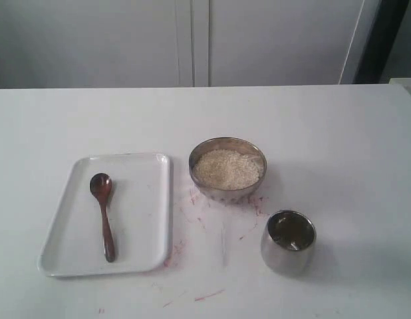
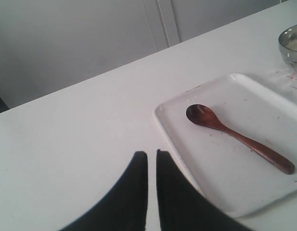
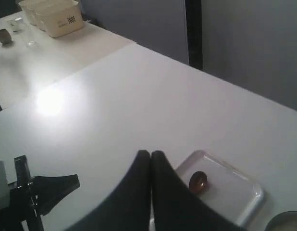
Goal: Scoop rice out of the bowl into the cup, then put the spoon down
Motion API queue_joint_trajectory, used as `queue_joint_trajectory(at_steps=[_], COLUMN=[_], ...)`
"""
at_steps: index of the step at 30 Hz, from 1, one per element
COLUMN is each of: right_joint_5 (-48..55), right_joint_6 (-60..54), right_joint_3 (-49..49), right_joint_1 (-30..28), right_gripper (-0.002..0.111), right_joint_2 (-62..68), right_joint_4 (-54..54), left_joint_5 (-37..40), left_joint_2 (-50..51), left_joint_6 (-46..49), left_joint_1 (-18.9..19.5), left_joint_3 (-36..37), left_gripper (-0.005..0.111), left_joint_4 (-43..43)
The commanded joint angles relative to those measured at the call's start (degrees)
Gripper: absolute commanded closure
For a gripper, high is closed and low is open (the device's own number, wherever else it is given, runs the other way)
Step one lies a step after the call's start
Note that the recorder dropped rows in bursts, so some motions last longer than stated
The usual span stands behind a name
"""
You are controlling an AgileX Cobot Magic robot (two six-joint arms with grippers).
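Left: a white tray (image 1: pixel 142 219) bears the spoon (image 1: pixel 103 216), its handle pointing near. Centre: the bowl (image 1: pixel 227 194) holds the rice (image 1: pixel 227 169). Right and nearer: the cup (image 1: pixel 288 242), upright. Left gripper (image 2: pixel 152 155): jaws narrowed to a slit, empty. Right gripper (image 3: pixel 151 154): jaws pressed together, empty.

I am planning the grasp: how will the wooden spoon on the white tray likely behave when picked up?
The spoon looks like solid wood, so probably stiff and light. Its thin handle lies flat on the smooth tray, so it may slide when nudged. The rounded scoop end could let it rock.
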Motion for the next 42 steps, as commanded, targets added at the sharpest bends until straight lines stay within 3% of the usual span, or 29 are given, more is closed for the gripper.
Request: queue_joint_trajectory(at_steps=[1,18,32,42], right_joint_5=[0.0,3.3,1.9,-7.9], right_joint_6=[-4.0,-7.0,-7.0,-6.4], right_joint_3=[4.2,16.5,28.4,39.9], right_joint_1=[-0.1,-0.1,-0.1,-0.1], right_gripper=[0.108,0.108,0.108,0.108], right_joint_2=[-10.1,-40.7,-49.7,-54.7], right_joint_4=[-0.5,-0.5,-0.5,0.2], left_joint_5=[-0.1,-0.1,-0.1,-0.1], left_joint_2=[-0.1,-0.1,-0.1,-0.1], left_joint_6=[-0.1,-0.1,-0.1,-0.1], left_joint_1=[-0.2,-0.2,-0.2,-0.2], left_joint_3=[-0.2,-0.2,-0.2,-0.2], left_gripper=[0.092,0.092,0.092,0.092], left_joint_4=[-0.4,-0.4,-0.4,-0.4])
